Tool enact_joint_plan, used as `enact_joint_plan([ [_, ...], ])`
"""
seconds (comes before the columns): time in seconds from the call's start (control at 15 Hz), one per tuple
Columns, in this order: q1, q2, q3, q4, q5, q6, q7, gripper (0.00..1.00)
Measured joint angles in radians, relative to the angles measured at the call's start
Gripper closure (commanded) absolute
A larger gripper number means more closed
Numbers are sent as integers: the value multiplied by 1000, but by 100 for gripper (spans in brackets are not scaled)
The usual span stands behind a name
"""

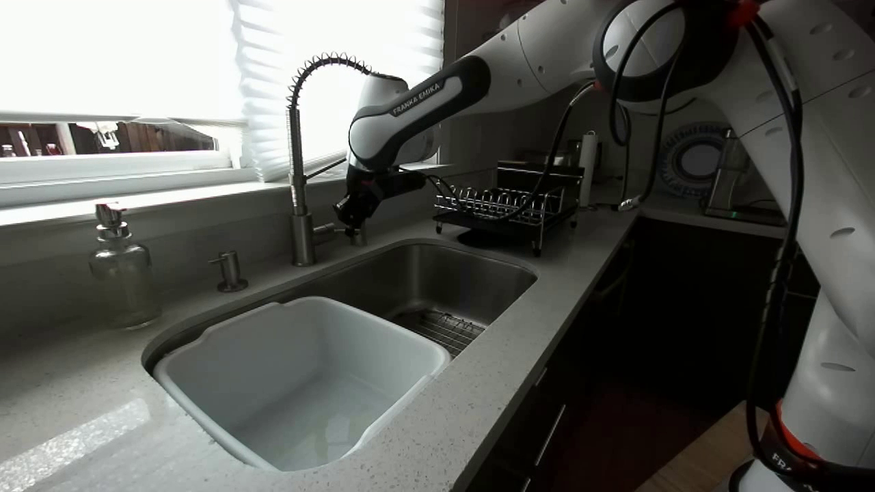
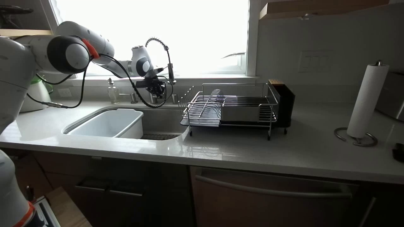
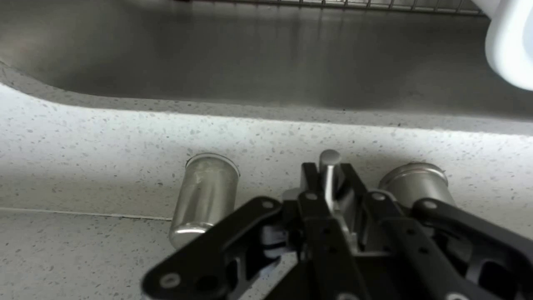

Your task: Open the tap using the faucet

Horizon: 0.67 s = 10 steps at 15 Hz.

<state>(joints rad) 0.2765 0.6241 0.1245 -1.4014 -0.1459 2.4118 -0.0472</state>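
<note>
The tap (image 1: pixel 295 154), tall and silvery with a spring-coiled neck, stands upright behind the sink. Its spray head (image 2: pixel 170 73) hangs down in an exterior view. The tap's stem (image 3: pixel 416 183) shows right of the fingers in the wrist view. The faucet (image 1: pixel 322 231), a short thin metal lever, juts from the lower stem. Its rounded end (image 3: pixel 330 158) pokes out between the fingertips. My gripper (image 1: pixel 351 232) is beside the stem, and its fingers (image 3: pixel 327 177) appear shut on the faucet, one on each side. The faucet's lower part is hidden by the fingers.
A short metal stub post (image 3: pixel 206 196) stands close beside the gripper. A white basin (image 1: pixel 301 376) sits in the sink (image 1: pixel 472 266). A dish rack (image 2: pixel 240 110) stands beside the sink. A soap dispenser (image 1: pixel 232 273) and a clear bottle (image 1: pixel 124 280) are on the counter.
</note>
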Motion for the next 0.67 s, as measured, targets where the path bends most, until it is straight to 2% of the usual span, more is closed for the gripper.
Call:
enact_joint_plan([
  [0.67, 0, 1, -4, 2, -2, 0, 0, 81],
])
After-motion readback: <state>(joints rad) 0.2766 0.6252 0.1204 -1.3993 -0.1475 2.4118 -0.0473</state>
